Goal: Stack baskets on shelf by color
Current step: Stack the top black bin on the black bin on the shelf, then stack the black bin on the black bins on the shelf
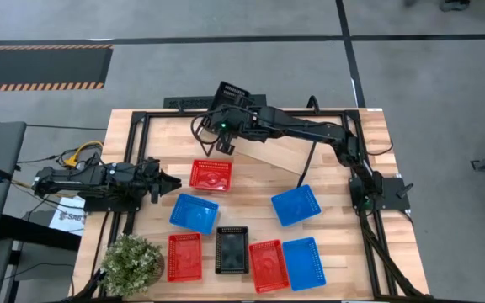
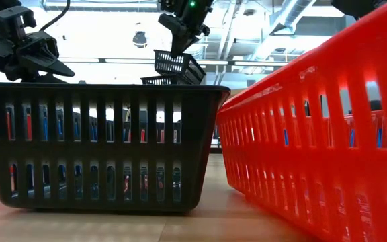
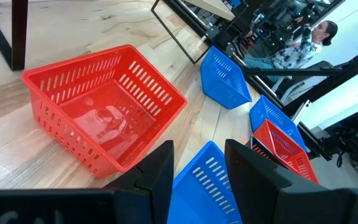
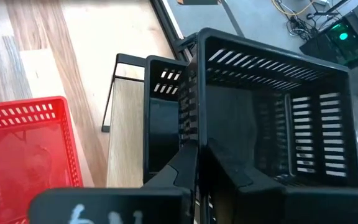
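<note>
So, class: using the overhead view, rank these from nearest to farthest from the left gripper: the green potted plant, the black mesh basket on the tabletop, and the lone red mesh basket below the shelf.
1. Lone red mesh basket, just ahead of the left gripper.
2. Green potted plant, at the near left corner.
3. Black mesh basket, in the near row, farther right.

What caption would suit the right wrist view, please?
Right gripper lowering a black basket onto another black basket on the shelf.
</note>
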